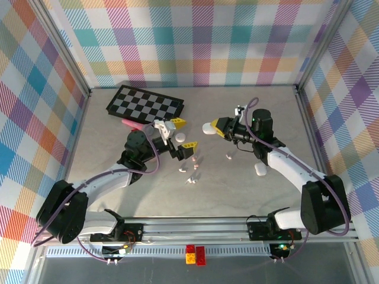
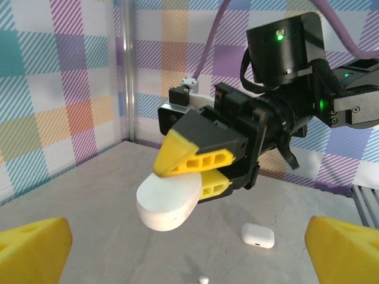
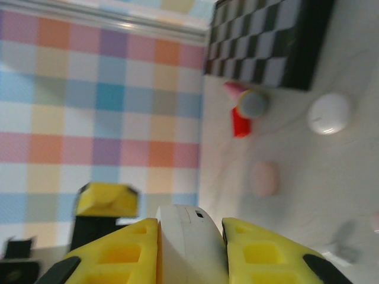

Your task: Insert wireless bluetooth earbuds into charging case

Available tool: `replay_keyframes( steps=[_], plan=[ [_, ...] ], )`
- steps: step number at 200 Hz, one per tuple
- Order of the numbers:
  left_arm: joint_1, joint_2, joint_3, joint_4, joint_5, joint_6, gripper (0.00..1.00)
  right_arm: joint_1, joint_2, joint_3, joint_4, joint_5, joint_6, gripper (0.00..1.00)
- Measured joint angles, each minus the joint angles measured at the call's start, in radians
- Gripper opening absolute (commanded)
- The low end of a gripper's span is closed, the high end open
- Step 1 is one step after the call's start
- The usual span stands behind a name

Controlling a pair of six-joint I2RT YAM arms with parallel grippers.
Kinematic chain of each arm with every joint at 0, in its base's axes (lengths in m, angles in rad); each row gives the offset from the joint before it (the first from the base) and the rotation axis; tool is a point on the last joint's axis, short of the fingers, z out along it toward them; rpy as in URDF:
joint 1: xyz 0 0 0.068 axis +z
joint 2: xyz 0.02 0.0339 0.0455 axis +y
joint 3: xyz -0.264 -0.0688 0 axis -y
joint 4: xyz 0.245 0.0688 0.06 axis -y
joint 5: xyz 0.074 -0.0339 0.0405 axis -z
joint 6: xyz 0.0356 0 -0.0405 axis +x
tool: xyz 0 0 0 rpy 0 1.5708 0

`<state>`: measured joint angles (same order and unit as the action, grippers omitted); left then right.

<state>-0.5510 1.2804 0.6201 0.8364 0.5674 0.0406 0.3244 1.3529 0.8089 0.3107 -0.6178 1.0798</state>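
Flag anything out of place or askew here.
Small earbuds lie scattered loose on the table between the arms. The right gripper clamps a white case in mid-air, off the table. The checkerboard lies at an angle to the back wall.

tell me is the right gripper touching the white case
Touching. In the left wrist view the right gripper is clamped on the white case, yellow fingers pressing both faces.
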Motion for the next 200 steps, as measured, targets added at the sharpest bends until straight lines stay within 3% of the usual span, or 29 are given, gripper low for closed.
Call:
replay_keyframes(
  steps=[47,122,144,174,200],
  plan=[
    [0.000,-0.061,-0.009,-0.107,-0.069,0.000,1.00,-0.002,0.211,0.043,-0.088,0.134,-0.192,0.23],
    [0.000,-0.128,-0.030,-0.235,-0.177,-0.024,1.00,-0.005,0.539,0.147,-0.019,0.203,-0.228,0.27],
    [0.000,-0.158,-0.029,-0.303,-0.251,-0.042,1.00,-0.006,0.583,0.172,-0.008,0.216,-0.230,0.34],
    [0.015,-0.173,0.017,-0.489,-0.381,-0.086,1.00,-0.010,0.595,0.193,-0.012,0.253,-0.258,0.56],
    [0.046,-0.161,0.091,-0.660,-0.467,-0.136,1.00,-0.010,0.579,0.214,-0.057,0.304,-0.298,0.66]
  ],
)
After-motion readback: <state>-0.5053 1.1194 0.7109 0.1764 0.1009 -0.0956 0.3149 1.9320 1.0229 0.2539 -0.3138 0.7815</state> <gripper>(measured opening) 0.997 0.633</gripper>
